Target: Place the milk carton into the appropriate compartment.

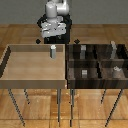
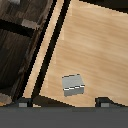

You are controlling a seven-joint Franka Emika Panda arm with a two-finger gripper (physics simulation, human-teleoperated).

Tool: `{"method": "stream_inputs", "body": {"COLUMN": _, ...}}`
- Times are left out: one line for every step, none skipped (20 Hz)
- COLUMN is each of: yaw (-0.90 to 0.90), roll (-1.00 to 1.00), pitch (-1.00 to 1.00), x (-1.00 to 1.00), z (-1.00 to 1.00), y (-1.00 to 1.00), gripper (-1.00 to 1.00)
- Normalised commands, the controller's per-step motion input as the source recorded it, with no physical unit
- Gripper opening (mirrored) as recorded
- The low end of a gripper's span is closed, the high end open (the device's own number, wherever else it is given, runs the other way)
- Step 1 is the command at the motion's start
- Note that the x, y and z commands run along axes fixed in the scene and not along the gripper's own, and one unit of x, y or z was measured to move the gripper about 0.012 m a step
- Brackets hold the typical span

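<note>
White-and-black gripper (image 1: 53, 30) hovering above the far edge of the light wooden tray (image 1: 10, 65), fingers spread apart, pinching nothing. Standing upright below, near the tray's far edge toward the corner beside the dark compartment box (image 1: 97, 62): whitish-grey milk carton (image 1: 53, 51), apart from both fingertips (image 2: 104, 102).

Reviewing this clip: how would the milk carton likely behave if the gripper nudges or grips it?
The milk carton stands upright and taller than wide in the light wooden tray, so a high sideways nudge would probably tip it. Its flat faces look easy to pinch and unlikely to roll. The gripper hangs above it; the wrist view shows its flat top.
</note>
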Motion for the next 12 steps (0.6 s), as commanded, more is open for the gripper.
{"method": "stream_inputs", "body": {"yaw": 0.00, "roll": 0.00, "pitch": 0.00, "x": 0.00, "z": 0.00, "y": 0.00, "gripper": 1.00}}
{"method": "stream_inputs", "body": {"yaw": 0.00, "roll": 0.00, "pitch": 0.00, "x": 0.00, "z": 0.00, "y": 0.00, "gripper": 1.00}}
{"method": "stream_inputs", "body": {"yaw": 0.00, "roll": 0.00, "pitch": 0.00, "x": 0.00, "z": 0.00, "y": 0.00, "gripper": 1.00}}
{"method": "stream_inputs", "body": {"yaw": 0.00, "roll": 0.00, "pitch": 0.00, "x": 0.00, "z": 0.00, "y": 0.00, "gripper": 1.00}}
{"method": "stream_inputs", "body": {"yaw": 0.00, "roll": 0.00, "pitch": 0.00, "x": 0.00, "z": 0.00, "y": 0.00, "gripper": 1.00}}
{"method": "stream_inputs", "body": {"yaw": 0.00, "roll": 0.00, "pitch": 0.00, "x": 0.00, "z": 0.00, "y": 0.00, "gripper": 1.00}}
{"method": "stream_inputs", "body": {"yaw": 0.00, "roll": 0.00, "pitch": 0.00, "x": 1.00, "z": 0.00, "y": 0.00, "gripper": 1.00}}
{"method": "stream_inputs", "body": {"yaw": 0.00, "roll": 0.00, "pitch": 0.00, "x": 0.00, "z": 0.00, "y": -1.00, "gripper": 1.00}}
{"method": "stream_inputs", "body": {"yaw": 0.00, "roll": 0.00, "pitch": 0.00, "x": 0.00, "z": 0.00, "y": 0.00, "gripper": 1.00}}
{"method": "stream_inputs", "body": {"yaw": 0.00, "roll": 0.00, "pitch": 0.00, "x": 0.00, "z": 0.00, "y": 0.00, "gripper": 1.00}}
{"method": "stream_inputs", "body": {"yaw": 0.00, "roll": 0.00, "pitch": 0.00, "x": 1.00, "z": 0.00, "y": 0.00, "gripper": 1.00}}
{"method": "stream_inputs", "body": {"yaw": 0.00, "roll": 0.00, "pitch": 0.00, "x": 0.00, "z": 0.00, "y": 0.00, "gripper": 1.00}}
